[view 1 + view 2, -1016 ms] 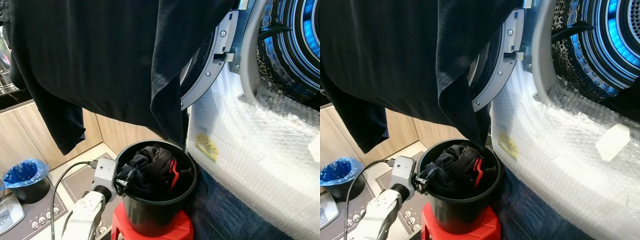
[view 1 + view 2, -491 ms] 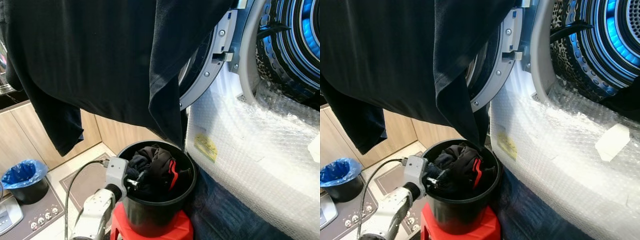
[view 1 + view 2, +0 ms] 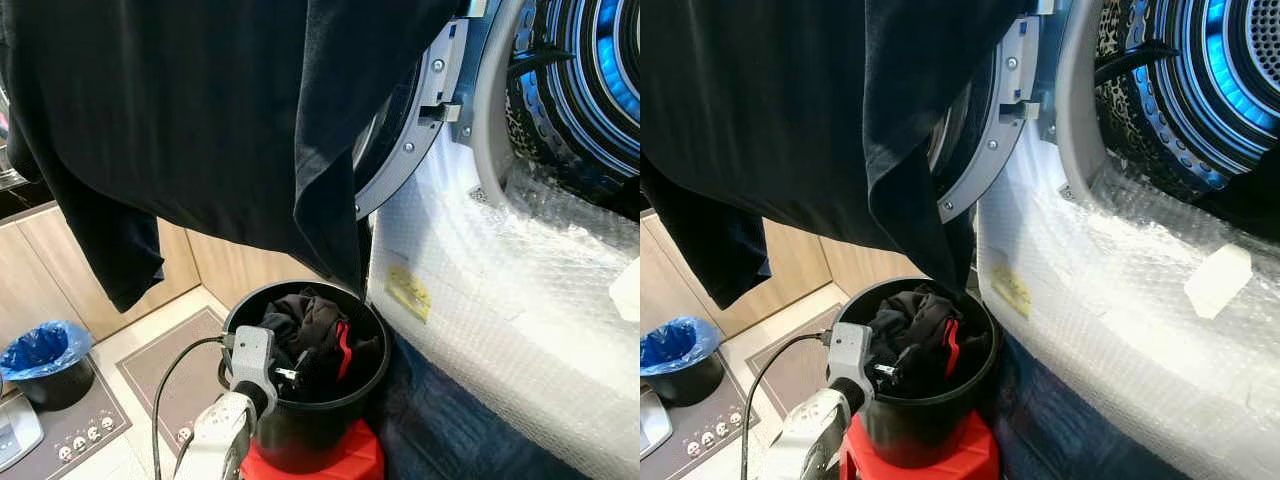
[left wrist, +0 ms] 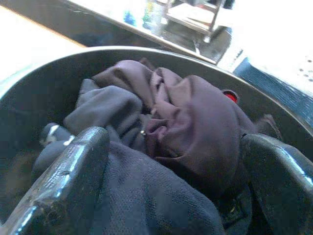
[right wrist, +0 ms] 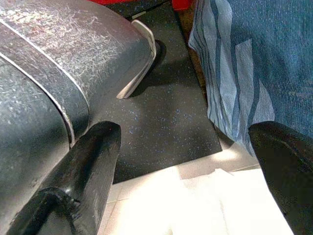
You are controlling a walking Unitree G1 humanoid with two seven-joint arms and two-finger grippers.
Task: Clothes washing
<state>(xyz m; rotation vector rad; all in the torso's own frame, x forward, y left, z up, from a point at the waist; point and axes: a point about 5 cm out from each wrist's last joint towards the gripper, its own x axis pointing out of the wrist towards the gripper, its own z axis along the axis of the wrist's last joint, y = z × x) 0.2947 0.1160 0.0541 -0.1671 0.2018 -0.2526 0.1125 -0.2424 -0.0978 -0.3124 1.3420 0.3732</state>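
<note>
A black bucket (image 3: 310, 440) on a red stool (image 3: 340, 465) holds dark clothes (image 3: 315, 335) with a red-trimmed piece. My left gripper (image 3: 290, 375) reaches over the bucket's near rim into the pile, open, its fingers (image 4: 68, 181) either side of a dark purple bundle (image 4: 190, 122). A large black garment (image 3: 200, 120) hangs across the top of the eye views, its point dipping to the bucket. The washing machine's drum (image 3: 590, 90) glows blue at the right, door (image 3: 415, 130) open. My right gripper (image 5: 186, 181) hangs open above the floor.
Bubble wrap (image 3: 500, 290) covers the machine's front. Blue cloth (image 3: 450, 440) lies on the floor beside the stool. A small bin with a blue liner (image 3: 45, 355) stands at the left by wooden cabinets (image 3: 60, 270). A grey mat (image 3: 175, 365) lies before the bucket.
My left gripper has moved right, from over the bucket's rim a little further into the clothes. The camera has shifted slightly.
</note>
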